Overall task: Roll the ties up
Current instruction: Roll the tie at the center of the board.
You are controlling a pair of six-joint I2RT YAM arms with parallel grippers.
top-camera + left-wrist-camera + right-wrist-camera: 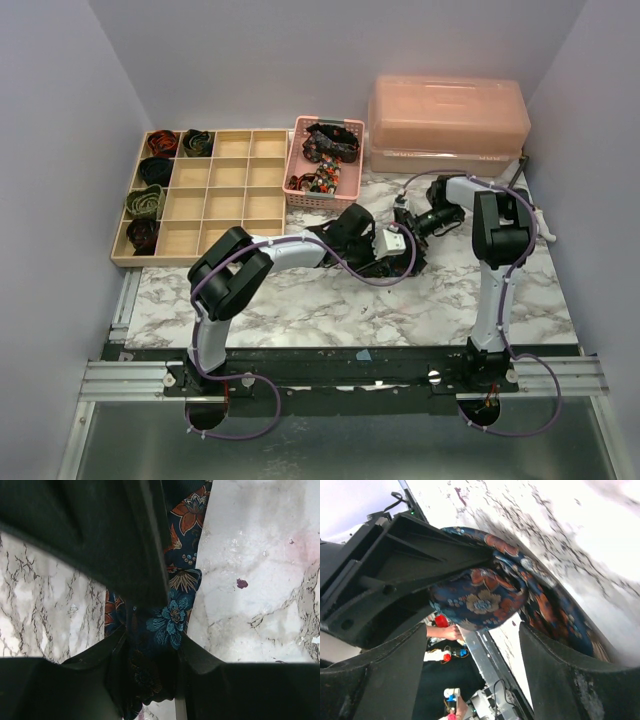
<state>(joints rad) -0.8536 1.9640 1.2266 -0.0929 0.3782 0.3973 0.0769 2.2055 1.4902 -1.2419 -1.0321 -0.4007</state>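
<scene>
Left gripper (152, 652) is pinching the tie (172, 622), which is lying on the table (300, 300) centre-right, its long axis running away from the jaws. Right gripper (472, 635) is standing open, facing the folded end just ahead, untouched.

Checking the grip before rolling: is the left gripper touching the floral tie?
Touching. The left wrist view shows the left gripper pinching the floral tie between its fingers.

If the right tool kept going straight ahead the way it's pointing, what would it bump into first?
The flowery tie. Its folded end sits just ahead of the open right tool, in line with the gap between the fingers, and the table lies behind it. I can't tell exactly how near it is.
</scene>
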